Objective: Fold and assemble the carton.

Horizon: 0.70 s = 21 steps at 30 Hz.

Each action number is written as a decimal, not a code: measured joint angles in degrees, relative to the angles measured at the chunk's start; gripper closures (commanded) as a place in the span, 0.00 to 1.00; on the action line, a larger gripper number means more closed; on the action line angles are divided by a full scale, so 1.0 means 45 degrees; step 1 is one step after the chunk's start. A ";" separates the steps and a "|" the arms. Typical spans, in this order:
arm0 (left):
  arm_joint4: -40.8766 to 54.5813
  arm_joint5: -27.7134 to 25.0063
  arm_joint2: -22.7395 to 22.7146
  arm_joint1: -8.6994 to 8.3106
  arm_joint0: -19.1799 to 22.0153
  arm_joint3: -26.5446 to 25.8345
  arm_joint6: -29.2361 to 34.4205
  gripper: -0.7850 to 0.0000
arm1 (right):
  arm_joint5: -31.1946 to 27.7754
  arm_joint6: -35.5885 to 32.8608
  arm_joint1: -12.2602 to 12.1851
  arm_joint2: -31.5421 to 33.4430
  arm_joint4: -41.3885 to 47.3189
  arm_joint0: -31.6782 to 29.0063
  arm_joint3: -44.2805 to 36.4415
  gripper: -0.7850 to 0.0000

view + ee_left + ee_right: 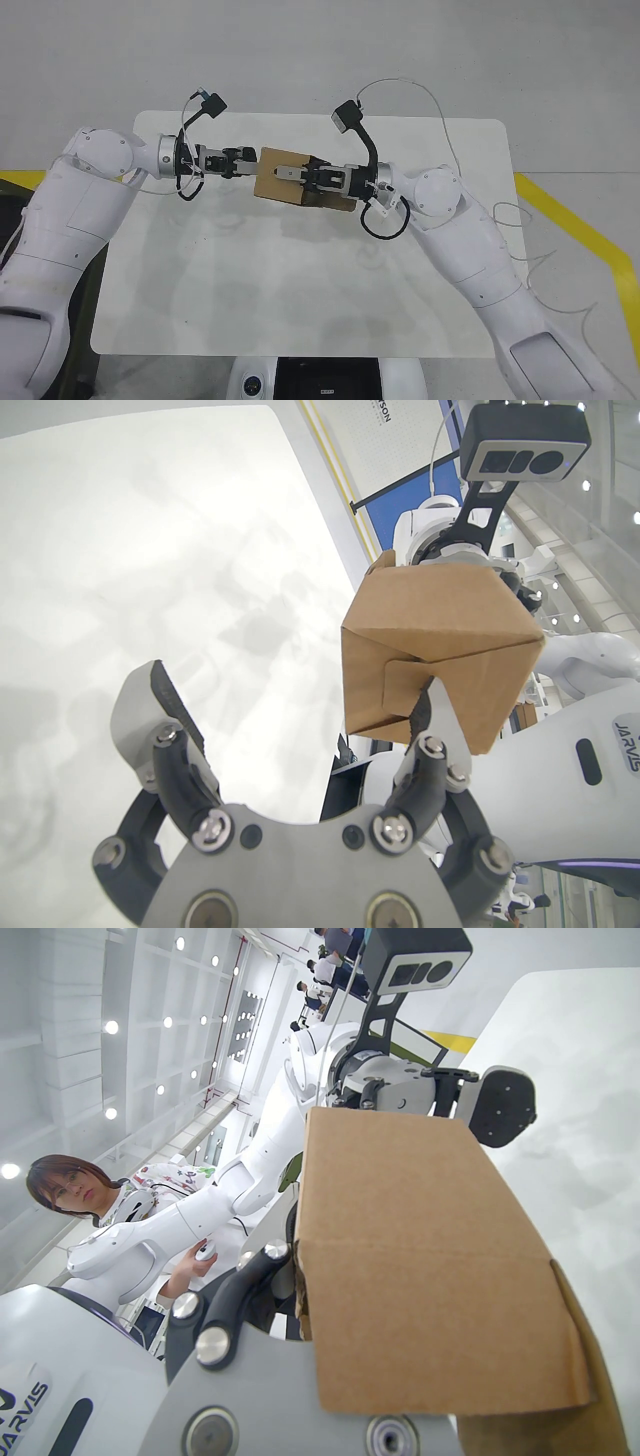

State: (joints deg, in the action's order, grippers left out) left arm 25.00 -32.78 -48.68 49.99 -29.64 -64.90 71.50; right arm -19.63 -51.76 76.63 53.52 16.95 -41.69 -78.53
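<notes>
Now | carton (270, 186) end closed | right hand (292, 174) grips it | left hand (295, 680) spread

A white, matte table with rounded corners (200, 300) stands on a smooth, pale grey floor (300, 50). Yellow tape stripes on that floor run out from the table's left edge (20, 178) and from its right edge (577, 228). High above the table, a white, gridded panel ceiling (65, 1058) carries rows of round, bright lamps (111, 1026).
</notes>
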 measured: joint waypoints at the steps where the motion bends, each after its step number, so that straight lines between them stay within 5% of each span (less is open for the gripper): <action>1: 0.0028 0.0003 0.0018 -0.0002 -0.0019 -0.0039 0.0003 0.00 | -0.0014 -0.0002 0.0010 -0.0012 0.0025 0.0012 0.0019 1.00; 21: 0.0648 -0.0022 0.0265 -0.0002 -0.0104 -0.0516 -0.0022 0.00 | -0.0116 -0.0273 0.0024 0.0152 0.0183 -0.0163 0.0108 1.00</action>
State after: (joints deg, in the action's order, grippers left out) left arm 27.91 -32.88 -47.49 49.98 -30.11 -67.22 71.40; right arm -20.15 -52.99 76.74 54.21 17.77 -42.42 -78.04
